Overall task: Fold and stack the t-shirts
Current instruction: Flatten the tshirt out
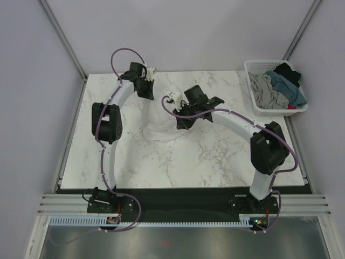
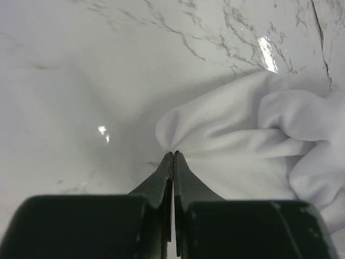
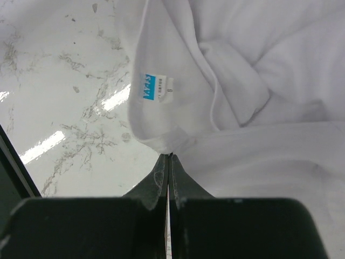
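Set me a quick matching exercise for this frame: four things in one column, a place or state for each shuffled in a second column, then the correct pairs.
Things
1. white t-shirt
2. basket
3. neck label
4. grey t-shirt

Place or state
A. blue, sewn inside a collar
B. stands at the far right corner of the table
C. lies in the basket
D. crumpled mid-table, pinched by the left gripper and the right gripper

Pairs: 1-D, 2-B, 3-A, 4-C
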`<state>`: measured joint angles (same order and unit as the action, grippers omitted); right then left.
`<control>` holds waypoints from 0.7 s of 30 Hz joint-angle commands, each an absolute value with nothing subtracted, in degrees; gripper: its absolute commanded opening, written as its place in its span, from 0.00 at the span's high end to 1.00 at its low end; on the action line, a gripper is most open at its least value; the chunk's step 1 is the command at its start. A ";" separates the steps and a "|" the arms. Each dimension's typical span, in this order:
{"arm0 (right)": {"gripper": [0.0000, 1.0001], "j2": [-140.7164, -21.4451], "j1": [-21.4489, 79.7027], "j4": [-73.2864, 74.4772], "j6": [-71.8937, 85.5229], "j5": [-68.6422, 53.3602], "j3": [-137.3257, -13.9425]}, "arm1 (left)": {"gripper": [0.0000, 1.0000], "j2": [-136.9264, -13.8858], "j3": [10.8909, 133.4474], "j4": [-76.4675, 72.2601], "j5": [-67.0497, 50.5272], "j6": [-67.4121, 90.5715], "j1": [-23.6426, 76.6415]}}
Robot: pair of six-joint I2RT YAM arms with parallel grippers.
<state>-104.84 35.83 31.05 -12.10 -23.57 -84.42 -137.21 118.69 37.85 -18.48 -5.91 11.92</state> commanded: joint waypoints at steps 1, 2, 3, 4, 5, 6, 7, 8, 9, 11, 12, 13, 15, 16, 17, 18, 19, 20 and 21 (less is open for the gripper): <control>1.00 -100.81 35.77 32.34 -13.10 -24.96 -82.80 | 0.98 -125.26 119.71 36.65 -15.99 -5.10 5.02; 1.00 -100.55 35.86 32.69 -13.18 -25.40 -82.10 | 0.98 -124.20 119.10 36.82 -16.26 -5.01 2.66; 1.00 -100.46 35.86 32.78 -12.75 -25.75 -81.65 | 0.98 -122.36 118.48 37.09 -16.52 -4.92 1.59; 1.00 -100.28 35.86 32.87 -12.66 -25.93 -81.22 | 0.98 -121.56 117.00 37.26 -16.87 -5.01 0.63; 1.00 -100.11 35.86 32.96 -12.66 -26.01 -80.51 | 0.98 -121.03 116.11 37.53 -17.14 -5.44 -1.47; 1.00 -100.02 35.86 33.05 -13.00 -25.93 -80.16 | 0.98 -119.98 115.32 37.79 -17.31 -5.80 -2.10; 1.00 -100.11 35.86 33.48 -13.18 -25.75 -79.81 | 0.98 -119.54 114.53 38.84 -17.58 -6.15 -2.54; 1.00 -100.28 35.77 33.57 -13.53 -25.58 -79.54 | 0.98 -119.10 112.96 39.46 -18.01 -6.50 -2.90; 1.00 -100.37 35.77 33.92 -13.71 -25.14 -79.45 | 0.98 -118.66 112.16 40.07 -18.63 -6.59 -3.34; 0.99 -100.63 35.68 34.63 -13.97 -24.09 -79.19 | 0.98 -117.25 108.82 40.69 -20.38 -6.94 -3.34; 0.91 -100.63 35.68 34.63 -13.89 -23.56 -79.19 | 0.98 -116.72 107.85 40.87 -21.00 -6.77 -3.25; 0.68 -100.63 35.42 34.54 -13.89 -22.51 -79.45 | 0.97 -115.94 106.01 40.96 -21.96 -6.42 -3.25; 0.49 -101.07 34.81 34.37 -13.54 -21.54 -81.55 | 0.86 -115.23 104.86 41.83 -22.67 -6.33 -3.34; 0.35 -101.25 33.76 33.76 -12.67 -21.10 -82.43 | 0.75 -114.44 103.98 42.44 -22.41 -5.98 -3.34; 0.32 -101.77 32.97 33.23 -12.05 -20.66 -84.18 | 0.67 -113.82 103.54 43.23 -21.98 -5.80 -3.25; 0.32 -102.21 32.26 32.79 -11.61 -20.57 -85.16 | 0.59 -113.21 103.01 43.68 -21.62 -5.89 -3.25; 0.32 -102.74 30.78 31.91 -10.82 -20.57 -86.04 | 0.49 -112.42 101.88 43.86 -20.84 -5.98 -3.25; 0.32 -104.31 30.15 31.56 -10.11 -20.57 -87.96 | 0.45 -110.93 101.26 43.94 -20.40 -6.15 -3.25; 0.32 -105.37 29.62 31.29 -10.02 -20.48 -89.02 | 0.39 -110.31 100.64 43.95 -19.52 -6.24 -3.25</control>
<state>-102.96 32.25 34.52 -11.92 -21.80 -83.50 -116.49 101.60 42.44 -19.81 -5.82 -2.63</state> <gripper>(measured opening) 0.681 0.546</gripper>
